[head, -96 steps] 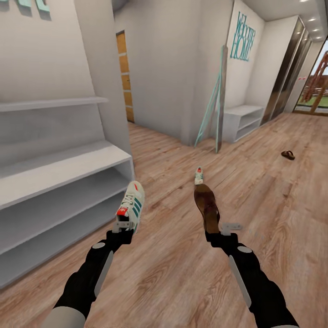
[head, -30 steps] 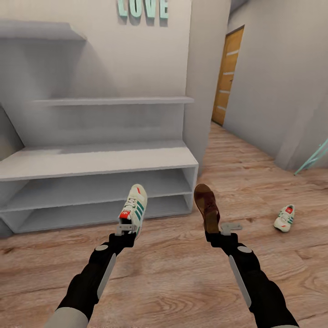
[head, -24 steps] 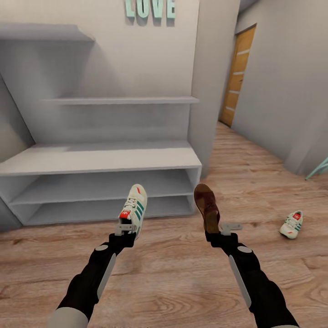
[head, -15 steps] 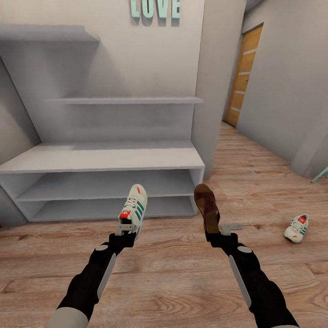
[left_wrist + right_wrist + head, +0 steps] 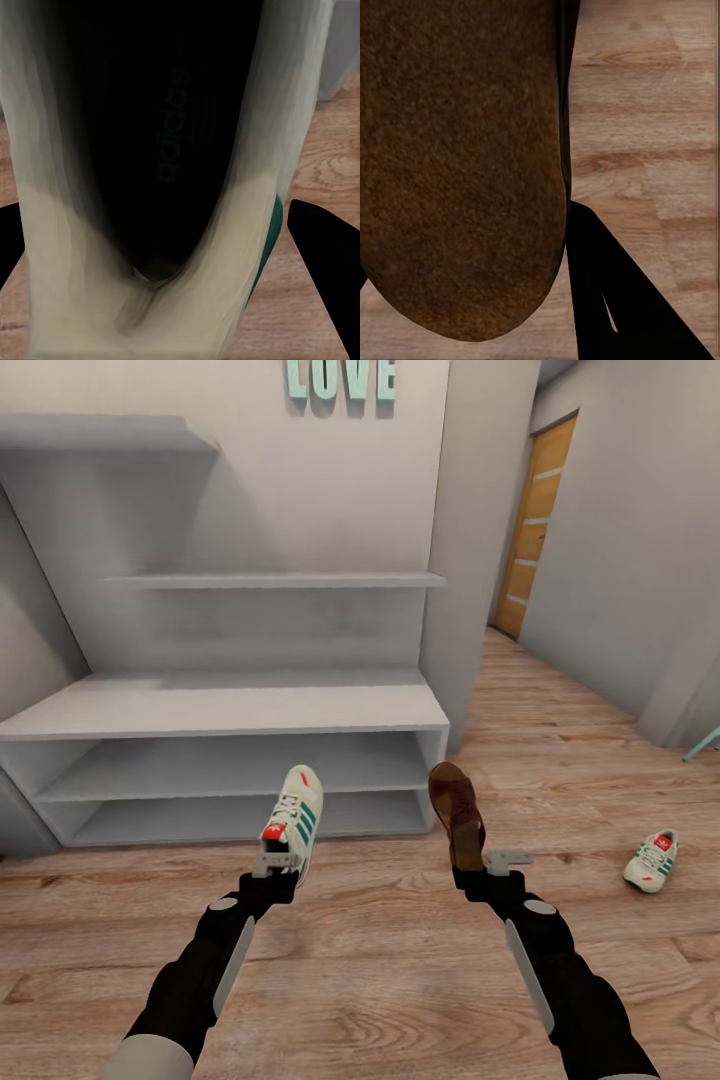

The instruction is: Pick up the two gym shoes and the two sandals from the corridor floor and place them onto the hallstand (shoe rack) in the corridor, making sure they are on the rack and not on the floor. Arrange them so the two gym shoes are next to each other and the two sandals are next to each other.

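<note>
One gym shoe [image 5: 296, 815] is clamped at its heel by the left gripper [image 5: 277, 860], and a brown sandal [image 5: 457, 812] by the right gripper [image 5: 483, 863]. The view has swung round and settled squarely on the hallstand [image 5: 230, 712], so placing can likely begin. Both arms reach forward, low over the corridor floor [image 5: 380, 970]; the second gym shoe [image 5: 651, 860] lies far right.

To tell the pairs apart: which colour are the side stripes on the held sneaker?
Teal-green stripes on the white sneaker; clearest in the head view.

My two arms are black and rounded, each with a light-grey strip along the forearm, a small grey disc near the wrist and pale grey upper sleeves. My left gripper [image 5: 277, 857] and right gripper [image 5: 487, 860] carry light-grey metal brackets.
</note>
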Tool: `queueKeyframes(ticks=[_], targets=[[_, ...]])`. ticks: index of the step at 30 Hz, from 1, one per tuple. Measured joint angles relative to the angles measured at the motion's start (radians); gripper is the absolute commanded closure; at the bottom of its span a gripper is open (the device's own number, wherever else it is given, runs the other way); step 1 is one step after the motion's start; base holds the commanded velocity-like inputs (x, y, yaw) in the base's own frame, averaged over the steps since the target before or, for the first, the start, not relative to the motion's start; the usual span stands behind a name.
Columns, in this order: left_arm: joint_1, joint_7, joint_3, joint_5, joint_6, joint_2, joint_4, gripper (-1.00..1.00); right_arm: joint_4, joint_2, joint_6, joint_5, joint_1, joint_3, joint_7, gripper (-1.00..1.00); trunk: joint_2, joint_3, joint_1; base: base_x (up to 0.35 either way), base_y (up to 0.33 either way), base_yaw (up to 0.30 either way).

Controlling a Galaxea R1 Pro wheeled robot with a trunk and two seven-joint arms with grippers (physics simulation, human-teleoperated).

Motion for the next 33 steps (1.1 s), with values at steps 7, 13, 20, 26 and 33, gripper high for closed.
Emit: queueKeyframes(ticks=[7,13,20,26,33], targets=[[0.000,0.003,0.005,0.000,0.007,0.002,0.036,1.00,-0.001,-0.076,0.011,0.004,0.000,-0.189,0.004,1.00,0.000,0.000,0.000,0.000,0.000,0.000],[-0.002,0.004,0.007,-0.001,0.008,0.002,0.196,1.00,0.002,-0.290,0.143,0.005,0.000,-0.501,0.005,1.00,0.000,0.000,0.000,0.000,0.000,0.000],[-0.010,0.012,0.008,-0.003,0.139,0.002,0.210,1.00,0.005,-0.417,0.167,0.003,0.000,-0.722,0.005,1.00,0.000,0.000,0.000,0.000,0.000,0.000],[-0.083,0.103,0.010,-0.012,0.243,0.001,0.210,1.00,0.005,-0.432,0.168,0.006,0.000,-0.840,0.004,1.00,0.000,0.000,0.000,0.000,0.000,0.000],[-0.107,0.254,0.007,0.010,0.250,-0.023,0.208,1.00,0.005,-0.460,0.168,0.004,0.000,-0.846,0.005,1.00,0.000,0.000,0.000,0.000,0.000,0.000]])
